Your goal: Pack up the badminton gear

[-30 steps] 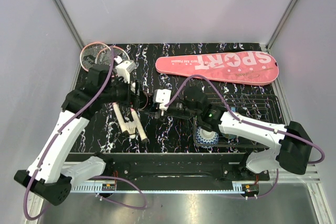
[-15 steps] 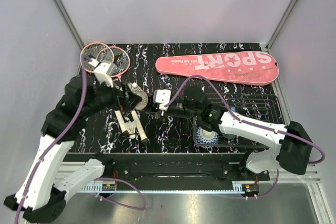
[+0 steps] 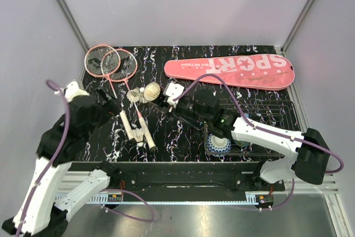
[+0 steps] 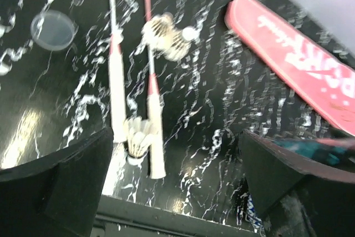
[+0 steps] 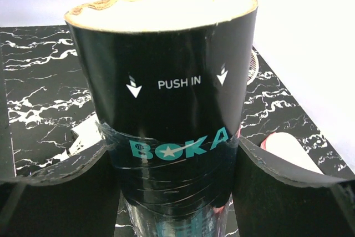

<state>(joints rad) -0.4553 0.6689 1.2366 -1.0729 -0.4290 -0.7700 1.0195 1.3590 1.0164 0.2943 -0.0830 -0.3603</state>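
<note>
Right gripper (image 5: 172,176) clamps the black tube (image 5: 166,81), centre frame, contents can't be seen. Shuttlecocks (image 3: 145,94) lie loose on the tabletop (image 3: 183,137) just left of it. Left gripper (image 4: 177,187) hangs wide open, empty.

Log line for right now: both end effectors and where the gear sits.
left end effector: open, empty | right end effector: gripping black tube | shuttlecocks: loose by rackets | pink cover: lying at back
</note>
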